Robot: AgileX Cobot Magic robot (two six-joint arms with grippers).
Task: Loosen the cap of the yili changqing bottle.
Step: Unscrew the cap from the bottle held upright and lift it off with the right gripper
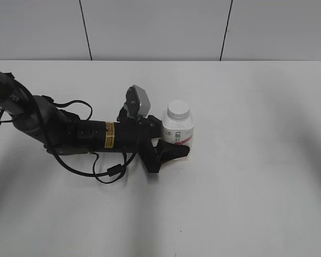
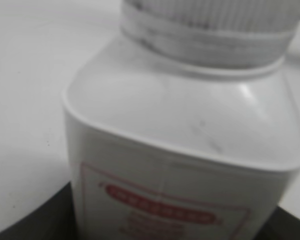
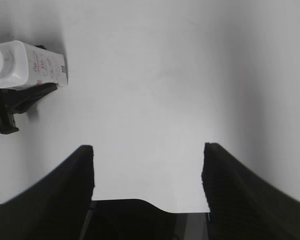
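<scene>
- The small white squarish plastic bottle (image 1: 178, 134) with a pink-red label stands upright on the white tabletop (image 1: 257, 176), gripped low on its body by the left pincer (image 1: 174, 143).
- The right pincer (image 3: 147, 172) hangs spread and empty, well apart.
- Holding step seems done; next, the right pincer must reach the ribbed white screw cap (image 1: 178, 110) and twist.

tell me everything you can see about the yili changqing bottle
The yili changqing bottle is small, white, plastic-looking, with a squarish body, rounded shoulders and a pink-red label. Its ribbed white cap is on. It stands upright on the white table, with the left gripper around its lower body, one finger each side. Whether the jaws press it is unclear.
</scene>
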